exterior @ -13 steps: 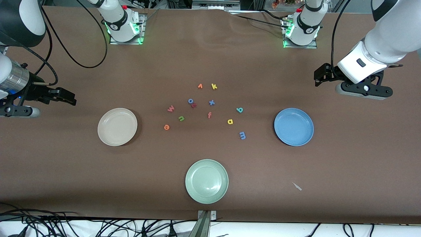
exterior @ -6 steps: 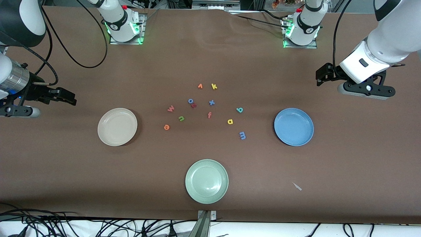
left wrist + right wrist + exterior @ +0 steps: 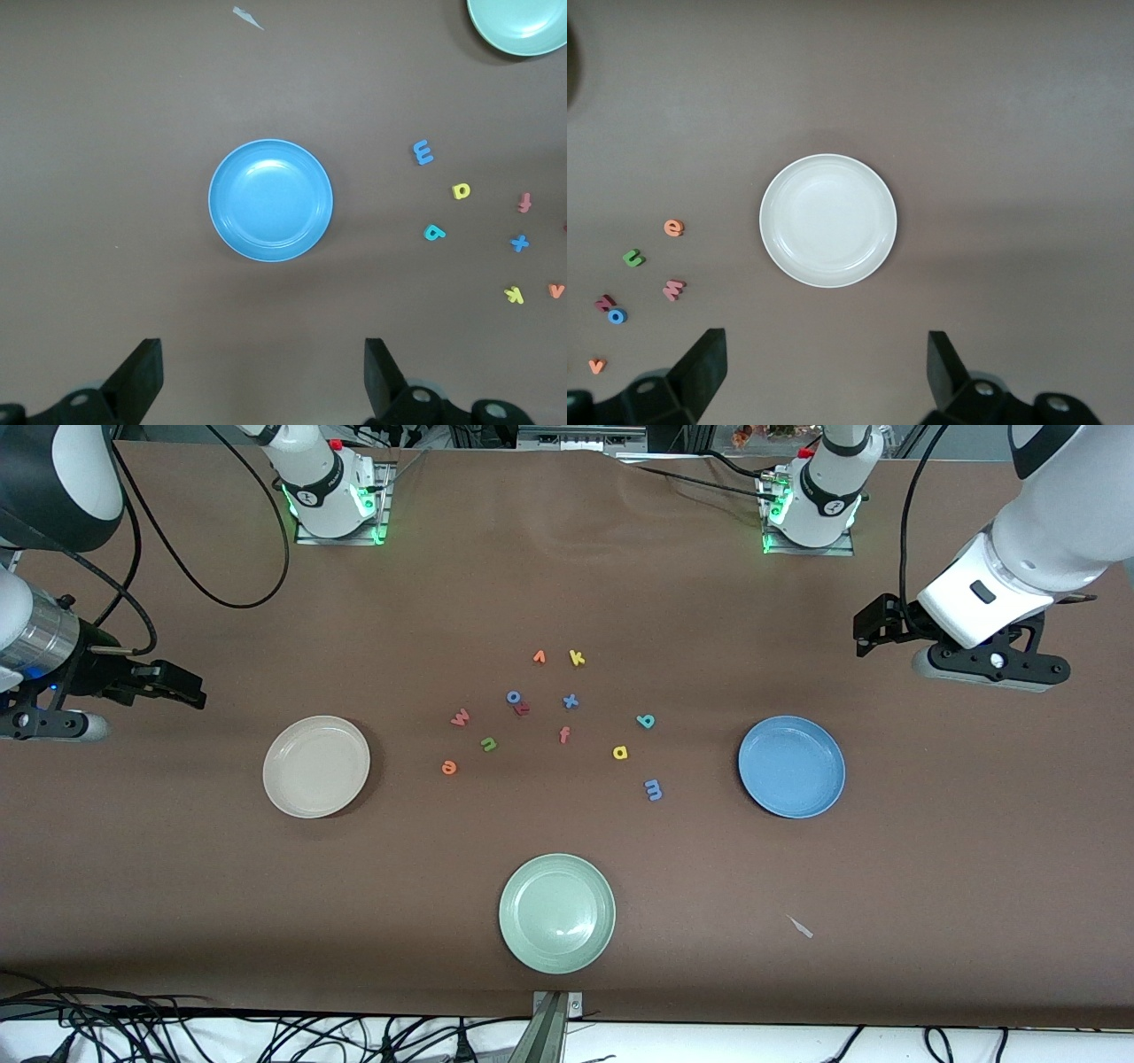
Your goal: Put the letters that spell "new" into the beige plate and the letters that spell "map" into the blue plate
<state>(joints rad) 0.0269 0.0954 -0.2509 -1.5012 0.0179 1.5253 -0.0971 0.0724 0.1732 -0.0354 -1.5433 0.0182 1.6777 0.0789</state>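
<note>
Lying loose mid-table: n (image 3: 488, 744), e (image 3: 449, 767), w (image 3: 460, 717), m (image 3: 653, 789), a (image 3: 620, 753), p (image 3: 646, 721). Beige plate (image 3: 316, 766), blue plate (image 3: 791, 767) bare. Left gripper (image 3: 257, 376), right gripper (image 3: 824, 372) raised, fingers apart.

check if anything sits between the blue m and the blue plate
Nothing visible does. The blue m lies on bare table beside the blue plate, with open brown surface between them. The yellow a and teal p lie farther from the front camera, off that line.
</note>
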